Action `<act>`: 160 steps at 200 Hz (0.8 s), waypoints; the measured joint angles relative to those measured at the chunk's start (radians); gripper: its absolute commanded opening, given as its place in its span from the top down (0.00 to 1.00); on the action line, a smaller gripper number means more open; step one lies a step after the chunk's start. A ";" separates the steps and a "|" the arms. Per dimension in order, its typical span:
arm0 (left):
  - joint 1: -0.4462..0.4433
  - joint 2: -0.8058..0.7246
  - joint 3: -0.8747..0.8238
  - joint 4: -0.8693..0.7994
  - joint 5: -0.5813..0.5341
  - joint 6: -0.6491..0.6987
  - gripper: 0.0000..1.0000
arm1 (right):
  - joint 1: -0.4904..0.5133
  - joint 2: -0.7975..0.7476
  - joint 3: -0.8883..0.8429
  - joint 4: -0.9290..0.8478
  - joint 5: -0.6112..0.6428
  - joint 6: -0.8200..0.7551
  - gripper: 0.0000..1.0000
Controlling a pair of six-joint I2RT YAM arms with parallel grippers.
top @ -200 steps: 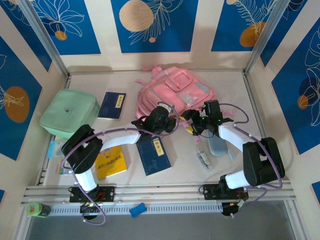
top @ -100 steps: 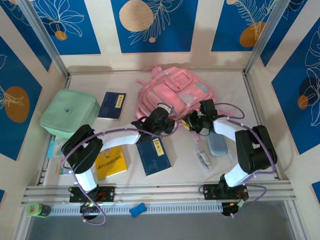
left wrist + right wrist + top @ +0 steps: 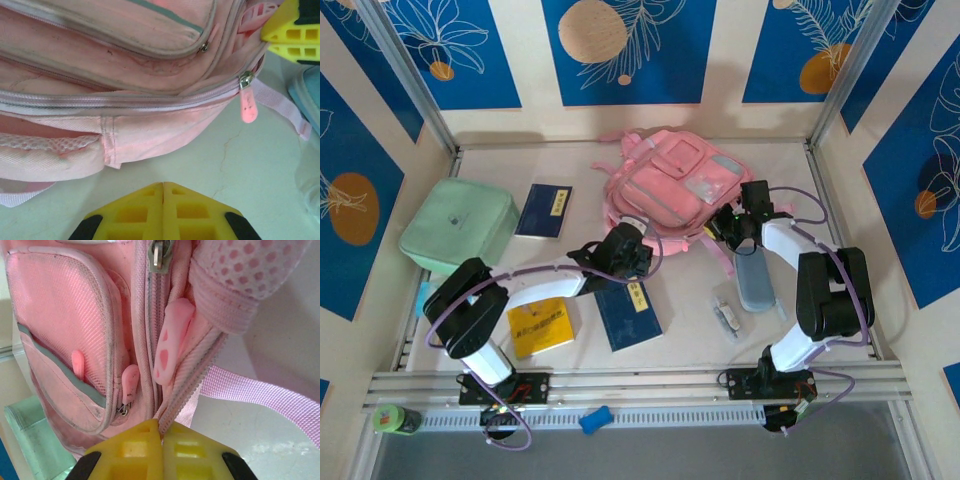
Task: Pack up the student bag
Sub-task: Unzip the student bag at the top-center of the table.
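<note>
We see the student bag [image 3: 670, 185], pink woven fabric with mesh pockets, lying on the table [image 3: 770, 160], its near edge partly hidden by both arms. At its right side the right gripper [image 3: 160, 426] pinches a toothed zip edge. At its near side the left gripper [image 3: 163, 186] is closed and empty. The label on the blue book [image 3: 628, 312] just nearer than the bag is too small to read.
</note>
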 measured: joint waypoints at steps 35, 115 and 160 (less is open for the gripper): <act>0.002 0.010 0.037 -0.027 0.072 0.000 0.90 | 0.032 0.000 0.000 0.000 -0.001 -0.010 1.00; -0.034 0.183 0.225 -0.055 0.176 -0.137 0.49 | 0.045 0.000 0.000 -0.001 -0.004 -0.010 1.00; -0.035 0.249 0.275 -0.106 0.161 -0.228 0.48 | 0.045 0.000 0.002 -0.003 -0.005 -0.010 1.00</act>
